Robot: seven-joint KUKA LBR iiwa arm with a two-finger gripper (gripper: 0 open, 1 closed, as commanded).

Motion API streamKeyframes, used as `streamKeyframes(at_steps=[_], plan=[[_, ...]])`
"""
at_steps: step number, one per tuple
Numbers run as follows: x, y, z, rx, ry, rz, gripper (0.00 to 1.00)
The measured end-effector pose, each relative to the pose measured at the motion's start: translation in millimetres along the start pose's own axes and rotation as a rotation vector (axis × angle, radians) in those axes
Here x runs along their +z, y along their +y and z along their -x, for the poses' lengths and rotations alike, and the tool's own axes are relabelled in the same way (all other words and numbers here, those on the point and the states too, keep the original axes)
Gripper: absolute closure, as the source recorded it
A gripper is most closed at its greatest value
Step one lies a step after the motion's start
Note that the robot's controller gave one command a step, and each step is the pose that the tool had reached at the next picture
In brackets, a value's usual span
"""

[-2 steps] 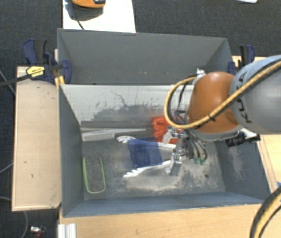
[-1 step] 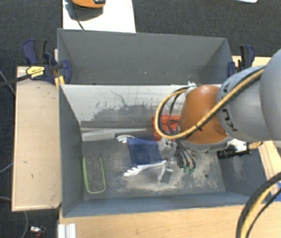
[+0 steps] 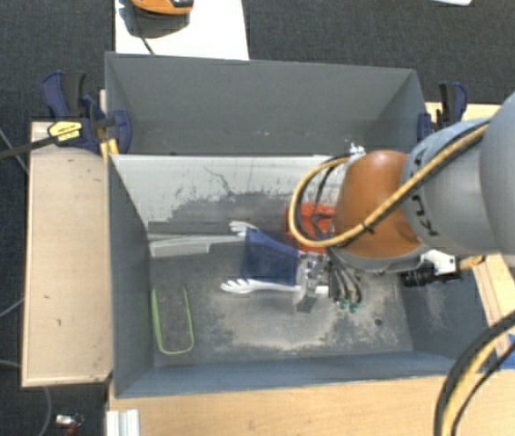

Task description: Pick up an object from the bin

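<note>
Pincer (image 3: 314, 289) sits low on the bin floor, just off the right edge of the blue thing (image 3: 271, 257), with its tip at the handle end of the white plastic utensil (image 3: 250, 286). Spread or pressed together? I can't tell from up here, because the orange wrist cover (image 3: 375, 203) bulks over it. Nothing can be seen gripped.

Around it all is the grey metal bin (image 3: 130, 271), with sloped walls and a scuffed floor holding a few loose pieces. The biggest is that blue thing, dark blue and folded, cloth or a bag by the look of it, lying mid-floor. Left of the blue thing, a flat grey bar (image 3: 183, 243) lies along the foot of the back wall. Down and left of the blue thing, well apart, there's a flat grey pad with a green rim (image 3: 173, 319). The white utensil lies right along the blue thing's lower edge, head pointing left. At the blue thing's upper left corner a small white piece (image 3: 239, 229) pokes out. Up and right of the blue thing is a red-orange thing (image 3: 315, 218), mostly hidden behind the wrist cover, so its kind can't be made out.
</note>
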State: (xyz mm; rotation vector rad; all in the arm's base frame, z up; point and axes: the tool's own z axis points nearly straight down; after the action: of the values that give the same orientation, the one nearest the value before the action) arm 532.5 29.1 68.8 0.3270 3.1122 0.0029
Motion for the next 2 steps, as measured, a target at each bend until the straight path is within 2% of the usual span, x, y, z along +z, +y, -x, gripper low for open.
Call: streamKeyframes(at_steps=[1,2], plan=[[-0.2,0.0,0.2,0.001,0.000,0.000,0.00],[-0.1,-0.1,0.1,0.001,0.000,0.000,1.00]])
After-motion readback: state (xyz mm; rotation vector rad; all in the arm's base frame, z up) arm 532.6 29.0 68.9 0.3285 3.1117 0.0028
